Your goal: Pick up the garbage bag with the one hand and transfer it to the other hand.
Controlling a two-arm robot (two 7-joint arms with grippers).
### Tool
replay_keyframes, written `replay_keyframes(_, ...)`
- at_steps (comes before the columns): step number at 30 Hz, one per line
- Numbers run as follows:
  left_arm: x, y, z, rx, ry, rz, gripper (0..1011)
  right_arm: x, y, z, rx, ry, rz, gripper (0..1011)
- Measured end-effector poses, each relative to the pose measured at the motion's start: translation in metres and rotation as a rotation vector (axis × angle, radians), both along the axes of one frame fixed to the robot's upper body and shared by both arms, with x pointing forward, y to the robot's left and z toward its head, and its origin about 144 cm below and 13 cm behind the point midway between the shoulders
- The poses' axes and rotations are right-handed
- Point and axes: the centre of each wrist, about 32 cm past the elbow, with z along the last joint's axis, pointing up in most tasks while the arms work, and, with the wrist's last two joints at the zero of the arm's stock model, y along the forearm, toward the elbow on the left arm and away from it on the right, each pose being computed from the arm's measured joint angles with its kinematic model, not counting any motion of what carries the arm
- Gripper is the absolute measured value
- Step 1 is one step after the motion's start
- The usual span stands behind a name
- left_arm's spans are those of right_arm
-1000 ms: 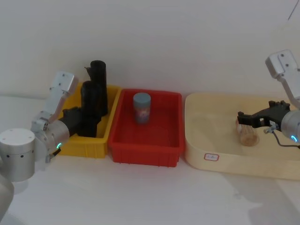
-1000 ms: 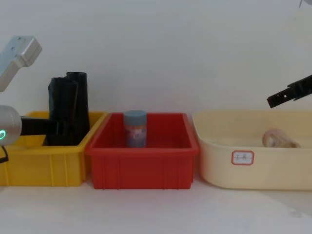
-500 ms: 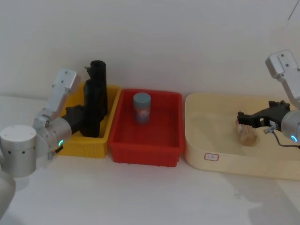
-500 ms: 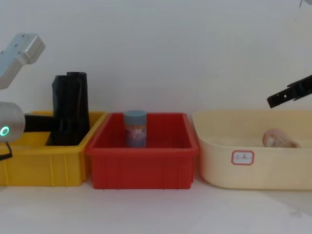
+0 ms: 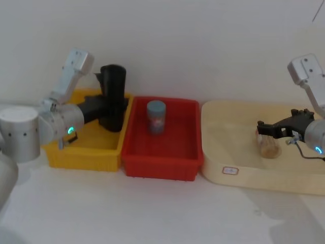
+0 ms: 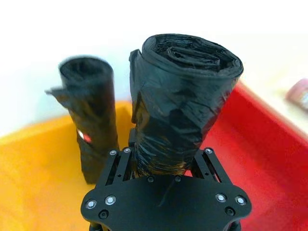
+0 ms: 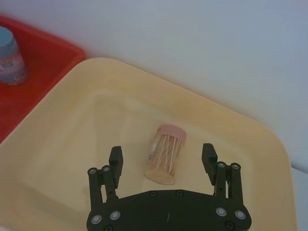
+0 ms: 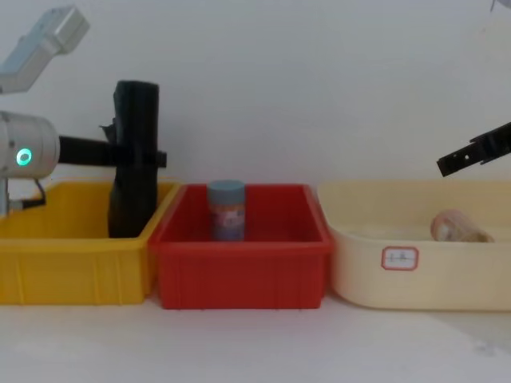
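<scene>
1 left claw (image 5: 108, 105) grips the garbage bag (image 5: 114, 84) upright.

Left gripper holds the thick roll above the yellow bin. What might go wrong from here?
The left gripper clamps the garbage bag on loose, wrinkled plastic, so it may slip. The slimmer roll stands close beside and might get knocked over. The open right gripper sits far off over the beige tray; a low carry could clip the jar in the red bin.

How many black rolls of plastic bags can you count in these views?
2. The thick garbage bag is held upright by the left gripper over the yellow bin; a slimmer roll with a red mark stands in that bin beside it. A third could hide behind them.
</scene>
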Motion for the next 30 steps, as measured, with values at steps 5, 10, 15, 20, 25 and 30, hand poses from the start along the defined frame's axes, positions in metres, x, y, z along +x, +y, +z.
replay_keyframes(5, 0.011, 0.003, 0.019, -0.024, -0.008, -0.074, 471, 0.0, -0.002, 0.002, 0.002, -0.019, 0.017, 1000)
replay_keyframes(10, 0.019, 0.007, 0.035, -0.035, -0.013, -0.143, 471, 0.001, -0.007, 0.006, 0.006, -0.06, 0.057, 1000)
replay_keyframes(15, 0.028, 0.013, 0.054, -0.03, -0.022, -0.227, 471, 0.002, -0.012, 0.013, 0.013, -0.112, 0.104, 1000)
replay_keyframes(20, 0.041, 0.016, 0.074, -0.004, -0.031, -0.318, 471, 0.006, -0.019, 0.024, 0.025, -0.178, 0.168, 1000)
replay_keyframes(25, 0.054, 0.013, 0.086, 0.026, -0.04, -0.381, 471, 0.011, -0.024, 0.034, 0.039, -0.236, 0.23, 1000)
replay_keyframes(30, 0.072, 0.002, 0.093, 0.037, -0.046, -0.44, 471, 0.017, -0.027, 0.044, 0.055, -0.289, 0.292, 1000)
